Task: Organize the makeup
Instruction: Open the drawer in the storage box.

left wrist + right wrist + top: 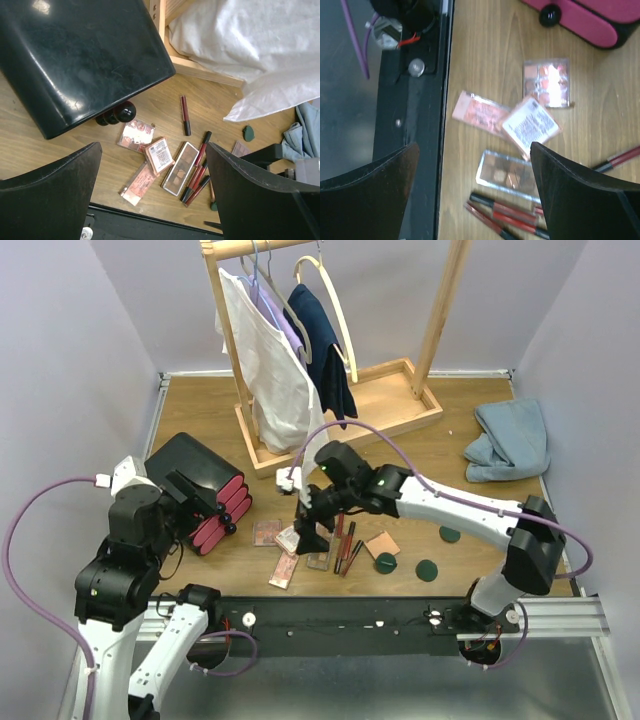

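Observation:
The makeup lies in a loose pile near the table's front edge. It includes a brown eyeshadow palette (pixel 507 175), a pink palette (pixel 480 112), a labelled peach compact (pixel 531 125) and a shiny palette (pixel 546 82). Dark-red tubes (pixel 197 172) lie beside the brown palette (pixel 181 161), and one tube (pixel 185 115) lies apart. A peach compact (pixel 382 544) and green discs (pixel 427 570) sit to the right. My right gripper (pixel 308 530) hangs open directly over the pile, holding nothing (pixel 474 147). My left gripper (pixel 190 495) is open and empty beside the black case, looking down on the pile (pixel 154 150).
The black case (pixel 75 60) with pink drawers (pixel 220 515) stands left of the pile. A wooden clothes rack (pixel 400 390) with hanging garments fills the back. A blue cloth (pixel 510 440) lies at the right. A black rail (pixel 350 618) runs along the near edge.

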Controlling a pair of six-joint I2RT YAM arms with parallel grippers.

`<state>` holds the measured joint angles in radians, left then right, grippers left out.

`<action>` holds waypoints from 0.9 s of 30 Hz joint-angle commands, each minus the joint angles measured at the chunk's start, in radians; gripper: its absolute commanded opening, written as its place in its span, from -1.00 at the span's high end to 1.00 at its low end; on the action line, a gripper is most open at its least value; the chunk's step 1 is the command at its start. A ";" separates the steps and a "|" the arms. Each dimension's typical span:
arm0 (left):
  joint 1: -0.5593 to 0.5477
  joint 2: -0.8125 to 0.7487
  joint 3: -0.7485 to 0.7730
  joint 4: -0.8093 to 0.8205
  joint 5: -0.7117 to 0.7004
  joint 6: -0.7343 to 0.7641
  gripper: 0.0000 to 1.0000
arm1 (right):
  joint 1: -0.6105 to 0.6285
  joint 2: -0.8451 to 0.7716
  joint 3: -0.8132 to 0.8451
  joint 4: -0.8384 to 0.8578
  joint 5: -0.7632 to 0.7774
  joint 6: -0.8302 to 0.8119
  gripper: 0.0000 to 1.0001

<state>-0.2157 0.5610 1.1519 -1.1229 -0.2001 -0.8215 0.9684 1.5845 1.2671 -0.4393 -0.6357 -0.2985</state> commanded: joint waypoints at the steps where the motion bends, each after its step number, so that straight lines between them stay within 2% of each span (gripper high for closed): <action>1: 0.007 -0.045 0.011 -0.080 -0.048 -0.024 -0.89 | 0.099 0.074 0.127 0.152 0.249 0.177 -1.00; 5: 0.007 -0.075 0.012 -0.086 -0.058 -0.027 -0.89 | 0.119 0.167 0.230 0.200 0.344 0.410 -1.00; 11: 0.007 -0.095 0.031 -0.084 -0.087 -0.030 -0.89 | 0.119 0.276 0.365 0.260 0.413 0.622 -0.98; 14: 0.007 -0.107 0.040 -0.084 -0.100 -0.030 -0.89 | 0.119 0.331 0.429 0.280 0.424 0.717 -0.83; 15: 0.007 -0.111 0.040 -0.084 -0.104 -0.031 -0.89 | 0.119 0.347 0.448 0.268 0.421 0.739 -0.73; 18: 0.007 -0.127 0.052 -0.094 -0.122 -0.038 -0.89 | 0.119 0.399 0.483 0.267 0.389 0.795 -0.61; 27: 0.007 -0.168 0.054 -0.114 -0.148 -0.042 -0.89 | 0.136 0.430 0.457 0.292 0.353 0.851 -0.44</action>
<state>-0.2157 0.4171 1.1969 -1.2148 -0.3073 -0.8494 1.0874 1.9965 1.7134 -0.1822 -0.2600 0.4946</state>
